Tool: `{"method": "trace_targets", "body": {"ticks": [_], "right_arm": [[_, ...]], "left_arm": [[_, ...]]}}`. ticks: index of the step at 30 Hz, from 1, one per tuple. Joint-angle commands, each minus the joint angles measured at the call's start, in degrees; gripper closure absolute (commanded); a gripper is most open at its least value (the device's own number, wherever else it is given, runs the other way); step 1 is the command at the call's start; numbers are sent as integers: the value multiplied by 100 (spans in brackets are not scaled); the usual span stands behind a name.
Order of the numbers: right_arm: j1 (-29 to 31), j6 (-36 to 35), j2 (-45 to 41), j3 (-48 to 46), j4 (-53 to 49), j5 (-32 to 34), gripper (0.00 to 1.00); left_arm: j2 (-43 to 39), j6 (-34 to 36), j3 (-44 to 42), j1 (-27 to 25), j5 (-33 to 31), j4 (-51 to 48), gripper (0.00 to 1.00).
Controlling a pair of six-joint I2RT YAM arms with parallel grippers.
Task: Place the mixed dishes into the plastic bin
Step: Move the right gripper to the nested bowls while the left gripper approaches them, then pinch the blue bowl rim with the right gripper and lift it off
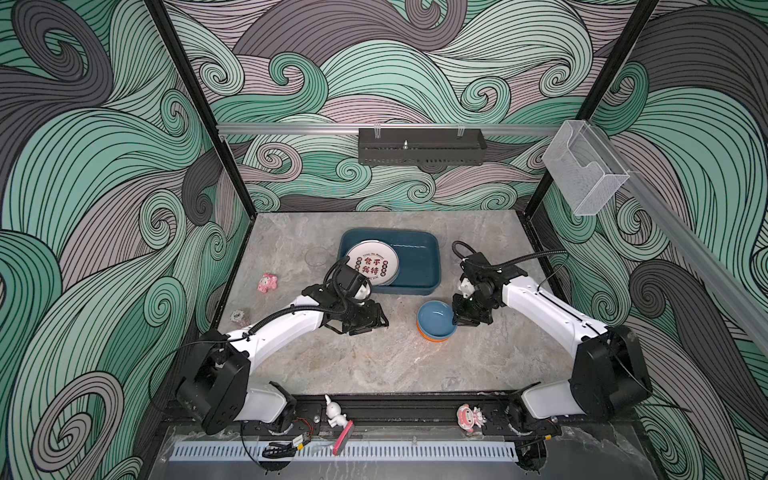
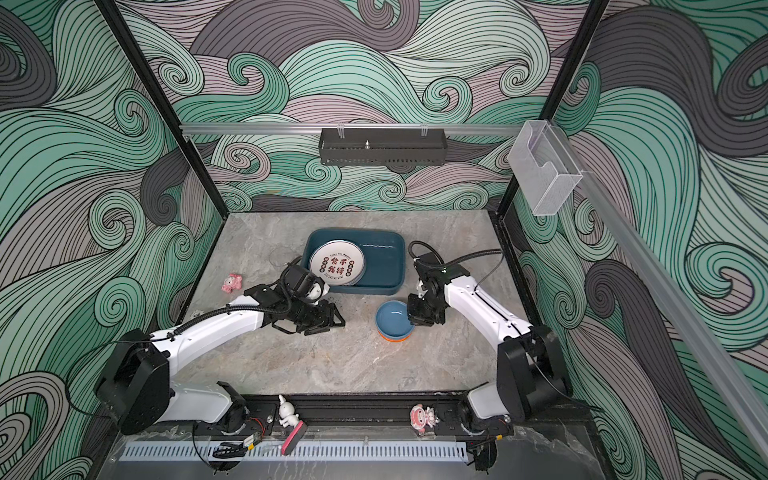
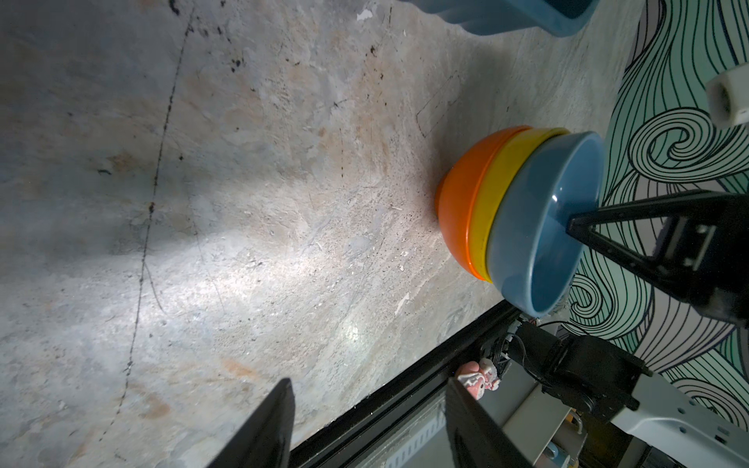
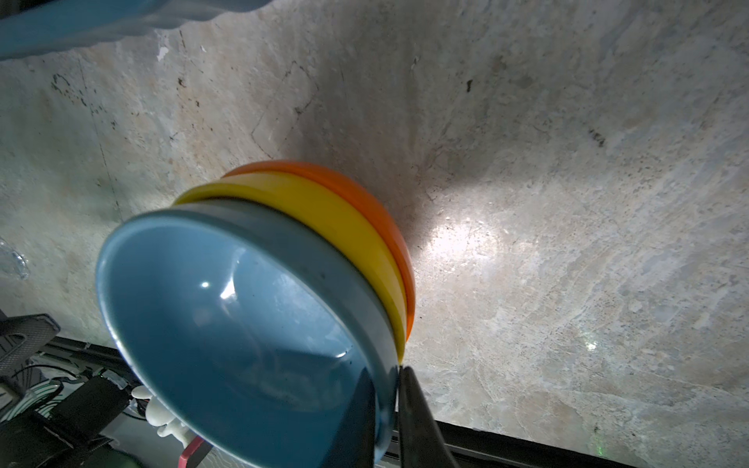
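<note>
A stack of bowls, blue bowl (image 1: 434, 322) (image 2: 392, 320) (image 3: 539, 227) (image 4: 243, 316) nested in a yellow bowl (image 4: 324, 214) and an orange bowl (image 4: 364, 194), stands on the table in front of the plastic bin (image 1: 434, 253) (image 2: 399, 257). My right gripper (image 1: 456, 320) (image 2: 412, 316) (image 4: 385, 368) is shut on the blue bowl's rim, one finger inside and one outside. A white printed plate (image 1: 372, 264) (image 2: 336, 264) lies in the bin's left half. A clear glass tumbler (image 1: 316, 255) stands left of the bin. My left gripper (image 1: 370, 323) (image 2: 328, 321) (image 3: 368, 383) hangs open and empty left of the bowls.
A pink figurine (image 1: 267, 284) lies at the table's left edge. A white figurine (image 1: 333, 411) and another pink one (image 1: 469, 417) sit on the front rail. A black perforated tray (image 1: 422, 146) hangs on the back wall, a silver-white wire-mesh basket (image 1: 584, 170) at the right.
</note>
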Motion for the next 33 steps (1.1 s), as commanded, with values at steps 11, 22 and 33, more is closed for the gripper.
{"method": "trace_targets", "body": {"ticks": [11, 22, 33], "right_arm": [[22, -177, -238, 168, -207, 42, 96], [23, -303, -299, 759, -513, 223, 98], [21, -260, 257, 1717, -518, 417, 100]], "left_arm": [[18, 16, 135, -51, -74, -36, 38], [-270, -46, 30, -49, -298, -53, 38], [-883, -107, 32, -11, -863, -277, 35]]}}
